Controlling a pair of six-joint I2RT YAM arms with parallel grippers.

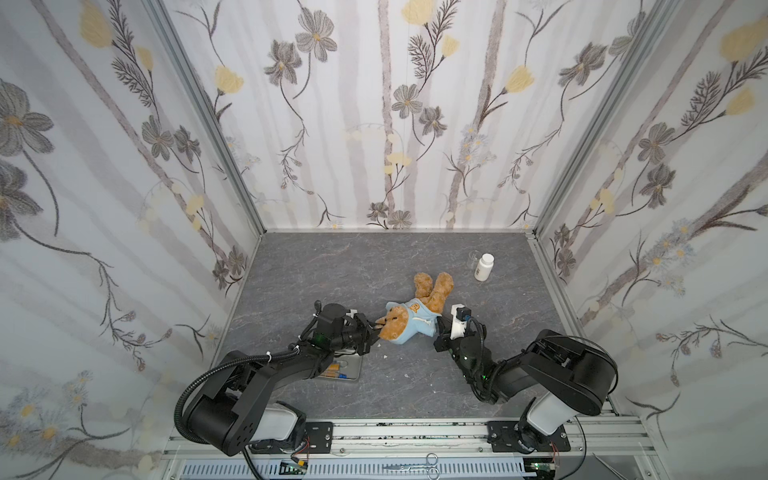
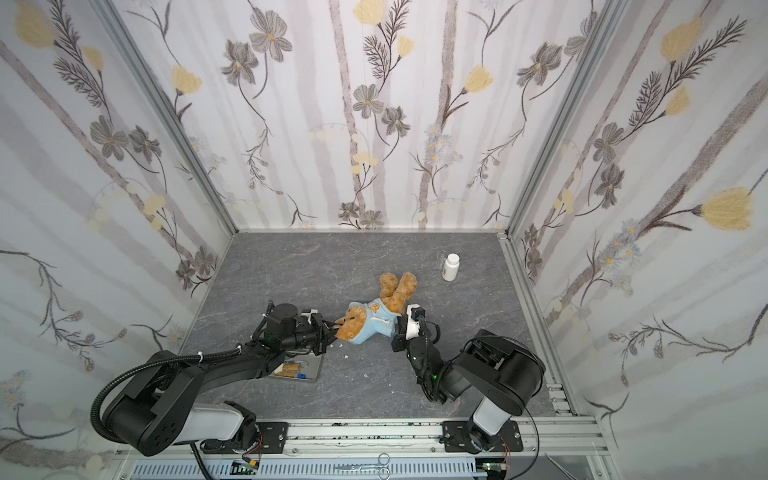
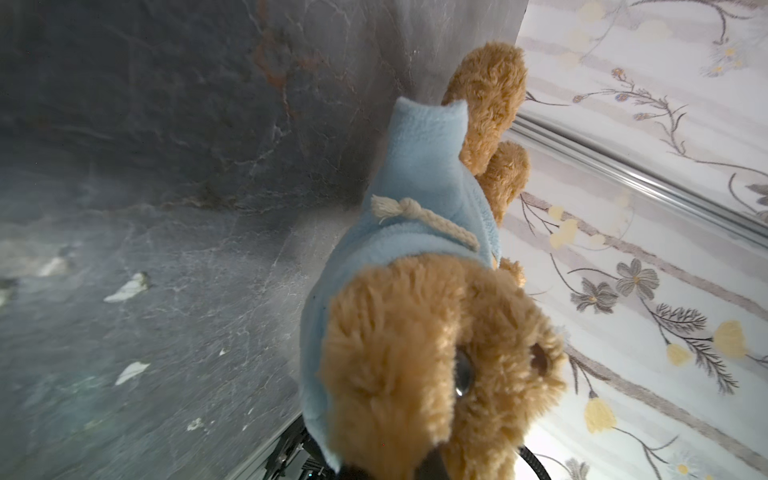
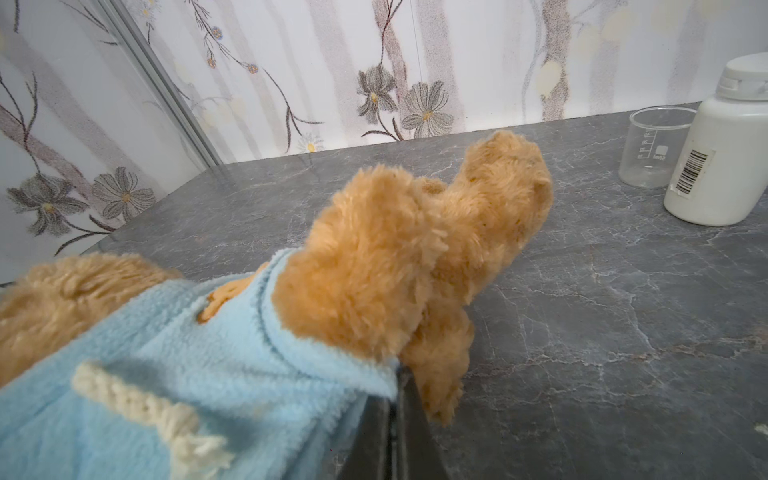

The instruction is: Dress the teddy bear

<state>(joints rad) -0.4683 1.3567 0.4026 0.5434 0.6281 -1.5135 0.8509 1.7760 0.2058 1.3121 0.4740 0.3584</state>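
**Left arm (image 1: 266, 372) and right arm (image 1: 569, 365) hold the teddy bear (image 1: 434, 291) between them**

Above the desk (image 1: 332, 274) it is held head toward the left tool (image 1: 372, 328), which clamps it there, legs toward the far wall. The right tool (image 1: 437, 329), clamped on the blue shirt (image 1: 415, 322) hem, sits nearer the legs.

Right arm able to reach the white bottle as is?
Probably not yet: the right gripper is shut on the light blue shirt. Once it lets go, nothing stands between it and the white bottle.

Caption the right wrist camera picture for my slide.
Right gripper fingers pinch the blue shirt hem on the teddy bear; white bottle and beaker behind.
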